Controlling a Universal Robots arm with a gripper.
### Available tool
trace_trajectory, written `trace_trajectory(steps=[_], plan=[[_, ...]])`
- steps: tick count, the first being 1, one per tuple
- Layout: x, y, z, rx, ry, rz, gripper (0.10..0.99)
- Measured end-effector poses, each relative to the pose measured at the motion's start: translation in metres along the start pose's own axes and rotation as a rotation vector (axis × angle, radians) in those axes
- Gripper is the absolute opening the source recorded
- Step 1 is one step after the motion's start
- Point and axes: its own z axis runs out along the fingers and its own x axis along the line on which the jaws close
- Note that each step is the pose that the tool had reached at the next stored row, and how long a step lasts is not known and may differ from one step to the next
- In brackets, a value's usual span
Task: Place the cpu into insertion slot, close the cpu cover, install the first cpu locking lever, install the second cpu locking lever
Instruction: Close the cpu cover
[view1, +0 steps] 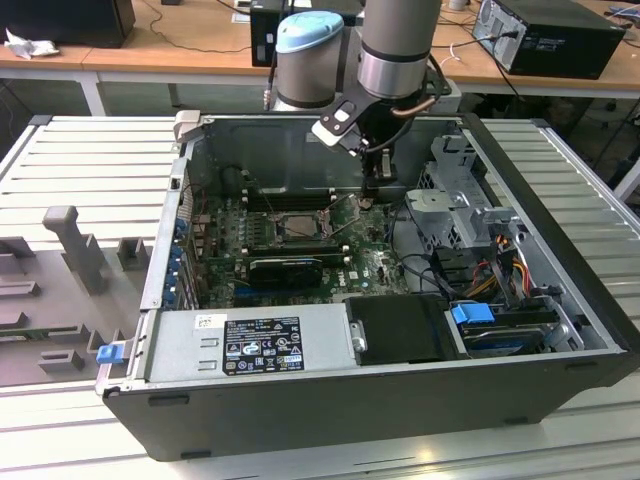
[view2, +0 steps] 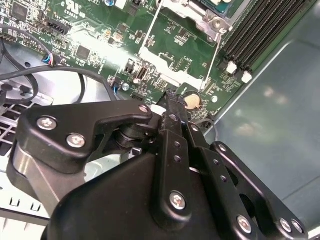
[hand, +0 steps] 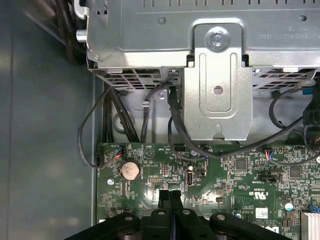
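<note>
The insertion slot (view1: 290, 226) sits mid-motherboard inside the open computer case, a dark rim around a lighter, greyish centre. The cpu cover (view2: 207, 17) lies as a metal frame at the socket's corner. I cannot tell whether the cpu lies under it. Two thin wire locking levers (view2: 214, 55) stand out from the socket, unlatched (view1: 345, 207). My gripper (view1: 372, 188) hangs to the exterior view's right of the socket, low over the board. Its black fingers (hand: 170, 196) are pressed together, shut and holding nothing. In the second wrist view the gripper (view2: 175, 100) points at the board beside a coin battery (view2: 192, 101).
A metal drive cage (hand: 215, 75) with black cables (hand: 125, 120) running under it stands just beyond the gripper. Long black memory slots (view2: 260, 35) flank the socket. A black card (view1: 285, 268) and the power supply (view1: 250, 345) lie nearer the case front.
</note>
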Motion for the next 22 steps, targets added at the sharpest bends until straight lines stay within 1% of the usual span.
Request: trace_trajectory(steps=[3,11,12,15,17,18,20,22], plan=[[-0.0001,0.0017,0.0006,0.000,0.0002,0.000,0.106],[-0.0015,0.0020,0.0044,0.000,0.0004,0.000,0.106],[-0.0021,0.0018,0.0079,0.000,0.0002,0.000,0.106],[-0.0034,0.0016,0.0148,0.000,0.0002,0.000,0.106],[-0.0057,0.0015,0.0161,0.000,-0.0004,0.000,0.106],[-0.0080,-0.0003,0.0160,0.000,0.0000,0.000,0.106],[-0.0085,-0.0039,0.0158,0.000,0.0001,0.000,0.106],[-0.0086,-0.0047,0.0158,0.000,0.0002,0.000,0.106]])
